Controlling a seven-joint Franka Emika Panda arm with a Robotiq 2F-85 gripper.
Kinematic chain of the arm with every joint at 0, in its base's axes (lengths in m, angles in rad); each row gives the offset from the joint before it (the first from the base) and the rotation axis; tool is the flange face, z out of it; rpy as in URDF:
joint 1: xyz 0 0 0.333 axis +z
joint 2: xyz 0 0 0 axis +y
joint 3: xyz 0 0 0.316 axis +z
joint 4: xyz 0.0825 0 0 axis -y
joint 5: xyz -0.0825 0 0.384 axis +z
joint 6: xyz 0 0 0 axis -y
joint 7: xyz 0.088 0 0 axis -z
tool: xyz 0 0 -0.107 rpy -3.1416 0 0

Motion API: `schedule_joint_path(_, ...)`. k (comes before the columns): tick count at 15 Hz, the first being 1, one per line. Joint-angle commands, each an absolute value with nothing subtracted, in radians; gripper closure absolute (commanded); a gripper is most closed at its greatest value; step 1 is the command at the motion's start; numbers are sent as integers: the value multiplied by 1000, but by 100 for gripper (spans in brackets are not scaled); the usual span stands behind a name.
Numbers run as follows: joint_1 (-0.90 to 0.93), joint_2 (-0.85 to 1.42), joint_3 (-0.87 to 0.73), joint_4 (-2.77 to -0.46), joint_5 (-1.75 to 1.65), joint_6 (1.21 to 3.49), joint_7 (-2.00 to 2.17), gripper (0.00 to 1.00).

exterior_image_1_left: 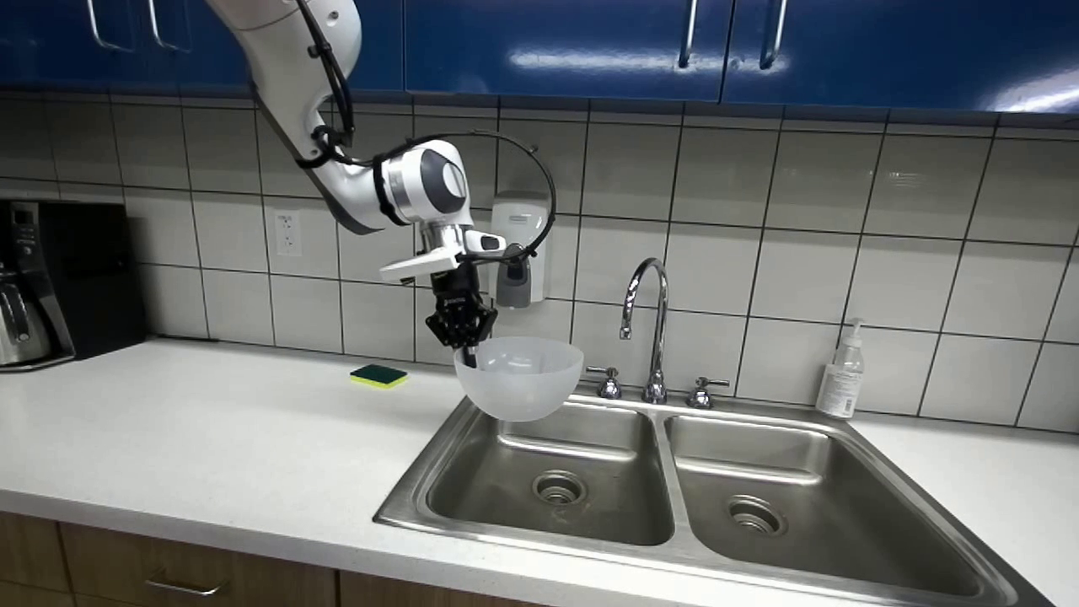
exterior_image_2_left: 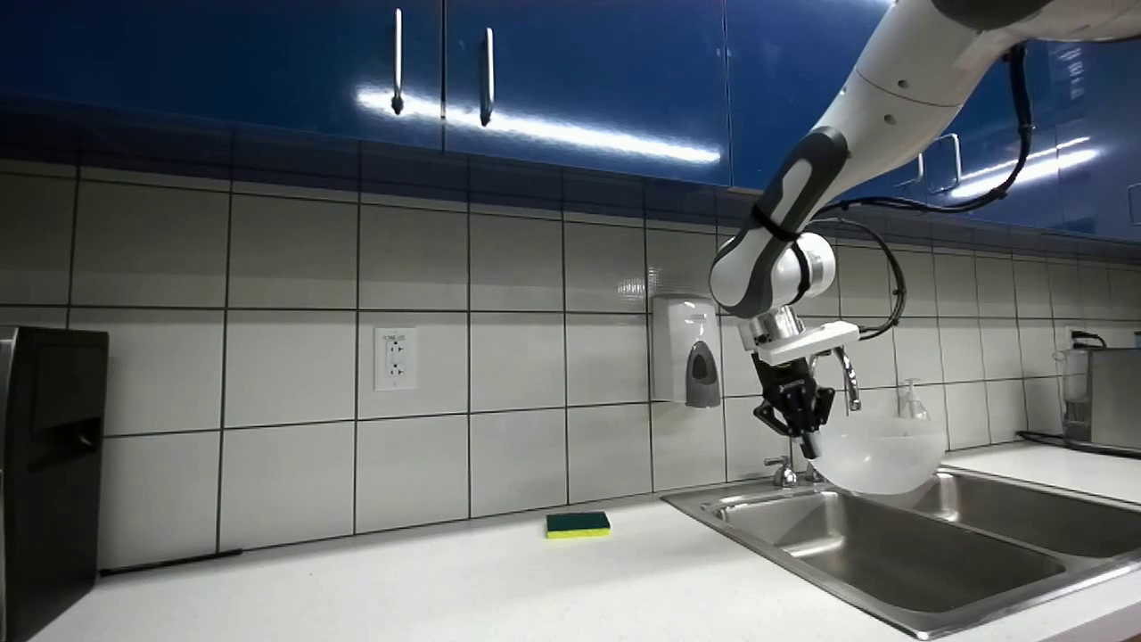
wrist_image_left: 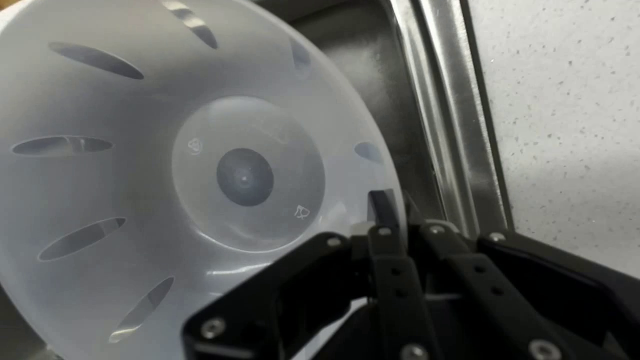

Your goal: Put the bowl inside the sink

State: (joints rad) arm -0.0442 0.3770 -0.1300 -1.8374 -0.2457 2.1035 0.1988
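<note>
The pale surface [exterior_image_1_left: 253, 421] holds the two-basin steel sink [exterior_image_1_left: 691, 552], over one basin of which hangs the translucent bowl [exterior_image_1_left: 524, 384], while a green-and-yellow sponge [exterior_image_1_left: 378, 376] lies on the surface near the sink's edge and the fingers [wrist_image_left: 383, 209] pinch the bowl's rim between them.

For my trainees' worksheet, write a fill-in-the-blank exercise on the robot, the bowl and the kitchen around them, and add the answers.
1. The gripper holds the bowl above the sink, which has ____ basins.
2. In the wrist view, one finger is inside the bowl and the other is ____ it.
3. The sponge on the counter is dark green on top and ____ below.
4. The cupboards over the counter are ____.

Missing words: two; outside; yellow; blue.
</note>
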Motion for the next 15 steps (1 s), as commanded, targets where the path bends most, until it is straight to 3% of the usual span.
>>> schedule_joint_path(1,-90,445,-129,-1733,-195,2069,111,99)
schedule_joint_path(15,-222,757,-133,-1440,-140,2078,-112,99)
